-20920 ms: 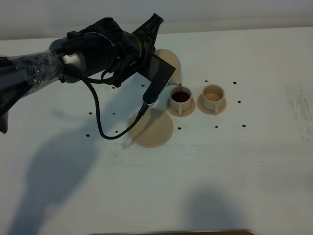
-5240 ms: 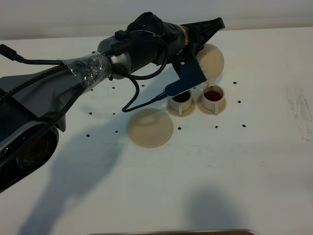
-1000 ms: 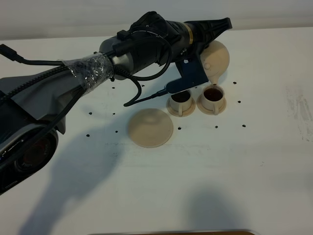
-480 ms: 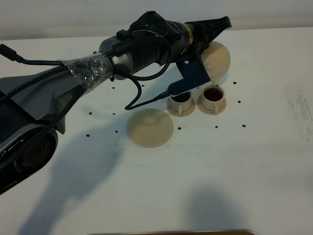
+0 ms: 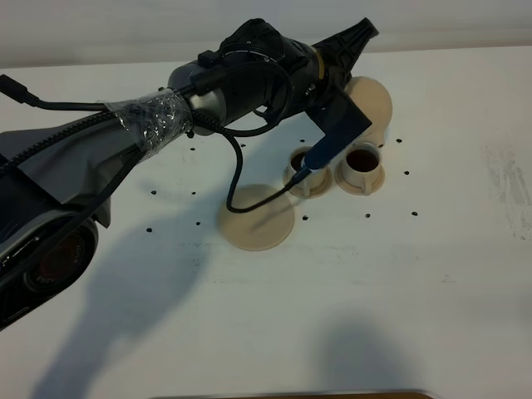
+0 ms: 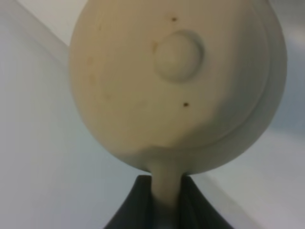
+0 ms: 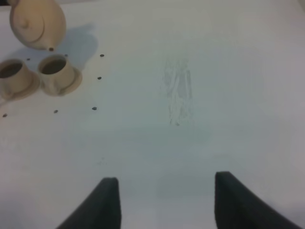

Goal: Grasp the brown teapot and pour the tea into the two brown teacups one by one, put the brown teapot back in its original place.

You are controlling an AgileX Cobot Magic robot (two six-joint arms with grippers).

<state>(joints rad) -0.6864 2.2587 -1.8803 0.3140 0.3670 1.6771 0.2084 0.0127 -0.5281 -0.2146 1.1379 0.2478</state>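
We hold the teapot (image 5: pixel 371 101) by its handle in our left claw (image 6: pixel 167 195), aloft behind two full cups (image 5: pixel 359 165). The right claw (image 7: pixel 164 200) hangs wide, empty. Swinging low toward the big saucer (image 5: pixel 256 218) could topple them.

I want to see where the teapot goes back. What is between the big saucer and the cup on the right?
The other cup, holding dark tea, sits between the big saucer and the right cup. The high view shows it.
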